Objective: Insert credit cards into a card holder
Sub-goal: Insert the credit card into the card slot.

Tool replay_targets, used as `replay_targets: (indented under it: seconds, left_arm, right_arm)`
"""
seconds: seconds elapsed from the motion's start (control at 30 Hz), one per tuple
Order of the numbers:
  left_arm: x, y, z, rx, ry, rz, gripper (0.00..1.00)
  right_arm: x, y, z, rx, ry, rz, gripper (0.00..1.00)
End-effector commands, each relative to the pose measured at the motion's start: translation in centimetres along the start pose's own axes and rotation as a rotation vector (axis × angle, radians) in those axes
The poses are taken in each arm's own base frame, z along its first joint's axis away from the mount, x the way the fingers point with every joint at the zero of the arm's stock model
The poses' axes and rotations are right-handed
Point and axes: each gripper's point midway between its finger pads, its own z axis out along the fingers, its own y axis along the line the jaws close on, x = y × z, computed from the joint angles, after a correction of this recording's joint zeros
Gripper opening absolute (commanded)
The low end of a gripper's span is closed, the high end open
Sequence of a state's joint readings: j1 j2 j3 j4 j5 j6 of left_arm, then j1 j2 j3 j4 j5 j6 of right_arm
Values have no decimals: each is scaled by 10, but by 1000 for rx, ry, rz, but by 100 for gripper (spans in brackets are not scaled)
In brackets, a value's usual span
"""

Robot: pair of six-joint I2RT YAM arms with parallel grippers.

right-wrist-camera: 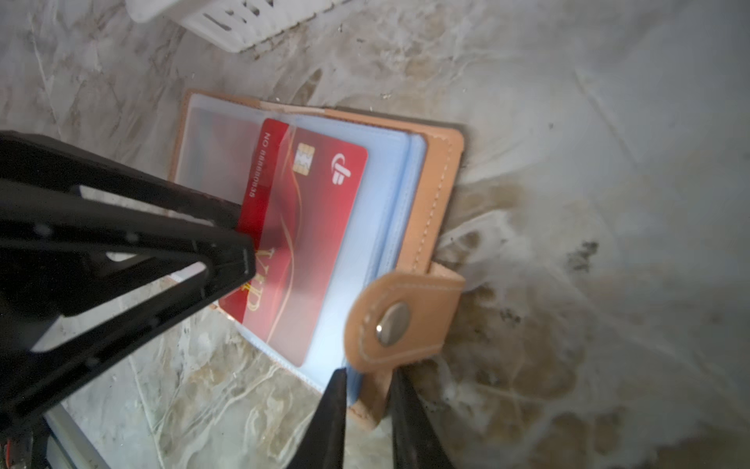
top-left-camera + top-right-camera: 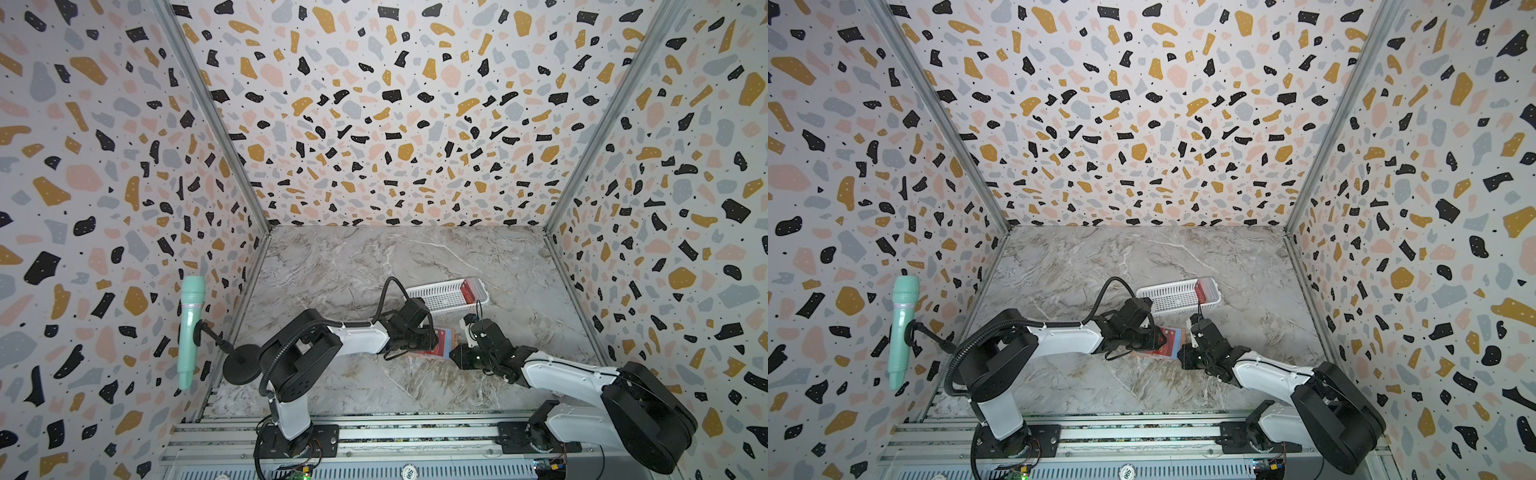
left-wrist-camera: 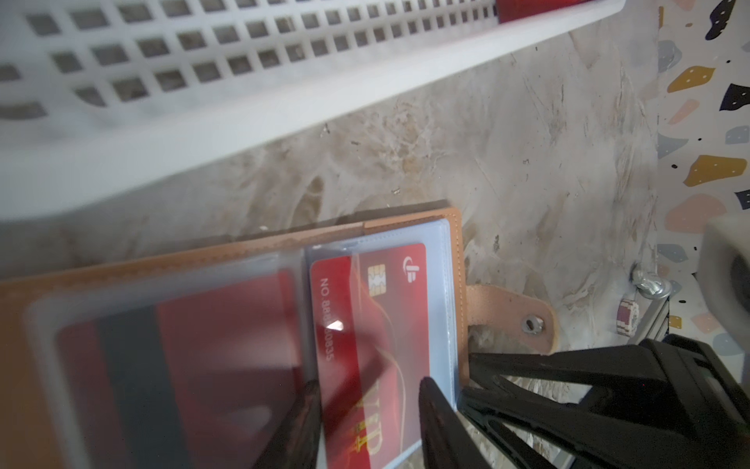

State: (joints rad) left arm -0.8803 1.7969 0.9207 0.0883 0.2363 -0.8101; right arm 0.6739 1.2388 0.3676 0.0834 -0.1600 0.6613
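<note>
Red plastic VIP credit card [image 1: 308,227] is sitting mostly inside a clear sleeve [image 1: 365,264] of the open tan leather card holder [image 1: 434,195] on the marble table [image 2: 332,270]. The left gripper [image 3: 369,406], jaws spread, is apparently nudging it deeper. The right gripper [image 1: 371,402] is partly open at the holder's near corner.

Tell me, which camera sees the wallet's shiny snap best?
The right wrist view: the snap on the card holder looks big and close. The left wrist view shows it smaller. In both top views it is too small to find.
</note>
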Motion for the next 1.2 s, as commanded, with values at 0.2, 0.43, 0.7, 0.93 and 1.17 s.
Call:
replay_targets:
  seconds: [0.2,0.43,0.7,0.93,1.17]
  left_arm:
    - [18,-12,6,94,40,-7,37]
    - [26,-12,5,100,52,0,36]
    - [17,1,-4,2,8,10,28]
    - [12,11,-7,-68,-15,26,22]
    - [5,8,-11,-69,-49,31,29]
  right_arm:
    - [5,-15,1,92,28,10,23]
    - [-3,-19,1,126,14,8,22]
    - [-15,-18,-6,116,-17,-1,22]
    - [-22,-1,-16,29,-59,-27,21]
    - [-24,8,-20,-15,-74,-20,21]
